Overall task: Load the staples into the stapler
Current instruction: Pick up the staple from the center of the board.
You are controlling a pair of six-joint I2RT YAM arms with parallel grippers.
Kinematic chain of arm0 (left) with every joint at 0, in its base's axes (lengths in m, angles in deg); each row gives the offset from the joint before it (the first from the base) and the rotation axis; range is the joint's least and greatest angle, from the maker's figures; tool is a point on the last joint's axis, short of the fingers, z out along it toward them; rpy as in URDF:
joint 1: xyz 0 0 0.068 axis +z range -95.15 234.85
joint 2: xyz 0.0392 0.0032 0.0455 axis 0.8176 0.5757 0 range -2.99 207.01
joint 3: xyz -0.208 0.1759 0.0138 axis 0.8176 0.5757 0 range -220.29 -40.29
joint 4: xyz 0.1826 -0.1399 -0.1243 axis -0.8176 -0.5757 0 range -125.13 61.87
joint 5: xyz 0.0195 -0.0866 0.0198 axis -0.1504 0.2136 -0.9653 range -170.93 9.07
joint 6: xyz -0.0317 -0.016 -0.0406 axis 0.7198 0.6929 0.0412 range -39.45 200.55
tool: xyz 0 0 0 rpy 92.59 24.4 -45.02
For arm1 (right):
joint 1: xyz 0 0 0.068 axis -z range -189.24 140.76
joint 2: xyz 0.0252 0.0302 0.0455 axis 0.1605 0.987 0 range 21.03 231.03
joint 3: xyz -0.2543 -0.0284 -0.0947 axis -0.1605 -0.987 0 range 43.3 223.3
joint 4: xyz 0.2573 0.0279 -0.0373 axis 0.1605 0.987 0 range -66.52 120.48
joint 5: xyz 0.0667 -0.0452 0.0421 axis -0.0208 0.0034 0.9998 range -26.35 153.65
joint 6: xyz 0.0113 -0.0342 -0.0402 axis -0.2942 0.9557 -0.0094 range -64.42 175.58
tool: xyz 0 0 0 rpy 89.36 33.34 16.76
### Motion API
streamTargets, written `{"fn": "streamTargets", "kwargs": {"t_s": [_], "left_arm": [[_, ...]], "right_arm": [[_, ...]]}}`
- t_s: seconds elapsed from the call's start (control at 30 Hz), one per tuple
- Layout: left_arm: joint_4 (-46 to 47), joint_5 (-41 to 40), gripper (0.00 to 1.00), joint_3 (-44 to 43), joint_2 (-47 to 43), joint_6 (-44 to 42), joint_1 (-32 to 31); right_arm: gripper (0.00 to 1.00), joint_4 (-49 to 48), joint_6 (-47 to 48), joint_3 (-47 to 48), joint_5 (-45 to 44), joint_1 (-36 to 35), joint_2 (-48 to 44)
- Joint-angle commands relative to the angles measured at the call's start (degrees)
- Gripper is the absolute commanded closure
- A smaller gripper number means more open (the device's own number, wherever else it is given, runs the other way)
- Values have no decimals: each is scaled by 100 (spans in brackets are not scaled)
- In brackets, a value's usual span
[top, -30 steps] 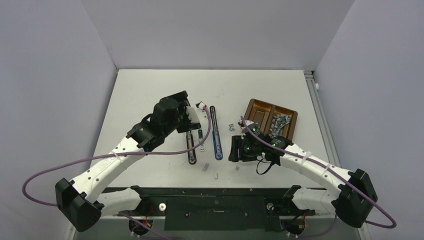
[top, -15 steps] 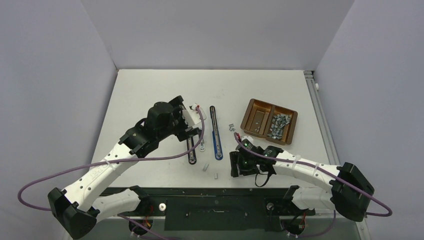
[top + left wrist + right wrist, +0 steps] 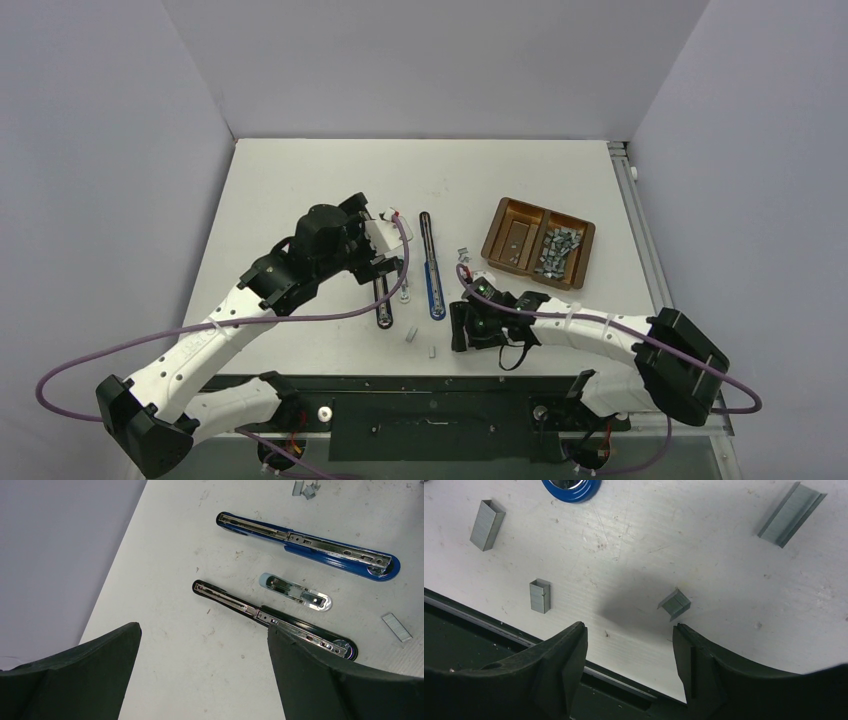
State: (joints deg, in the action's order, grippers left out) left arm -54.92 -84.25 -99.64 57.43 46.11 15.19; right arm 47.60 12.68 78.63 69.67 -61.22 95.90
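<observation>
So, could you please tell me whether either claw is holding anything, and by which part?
Nothing is held. The left claw is open near the black stapler; the right claw is open near a loose staple strip.

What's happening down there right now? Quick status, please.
Left end effector open, empty, above black stapler. Right end effector open, over a loose staple strip, not gripping. Blue stapler opened flat beside. Nothing blocking.

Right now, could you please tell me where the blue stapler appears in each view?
Top external: blue stapler, centre of picture.
Left wrist: upper right, slanting.
Right wrist: only its rounded end, top edge.
Shared landmark: the staple strip beside that end.
</observation>
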Motion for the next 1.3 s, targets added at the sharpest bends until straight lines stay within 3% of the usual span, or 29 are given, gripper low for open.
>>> {"fn": "streamTargets", "kwargs": {"t_s": [0.0,0.5,0.83,1.27], "left_arm": [[164,75,4,-5,-75,130,-7],[188,102,4,-14,-100,123,-24],[197,84,4,7,-114,74,-59],[238,76,4,-9,-171,-23,-77]], "right_arm": [[38,-184,-11,186,-263,-66,190],[41,633,250,907,-1142,-189,703],[42,153,205,737,-652,-185,670],[42,88,221,718,-646,-171,903]]}}
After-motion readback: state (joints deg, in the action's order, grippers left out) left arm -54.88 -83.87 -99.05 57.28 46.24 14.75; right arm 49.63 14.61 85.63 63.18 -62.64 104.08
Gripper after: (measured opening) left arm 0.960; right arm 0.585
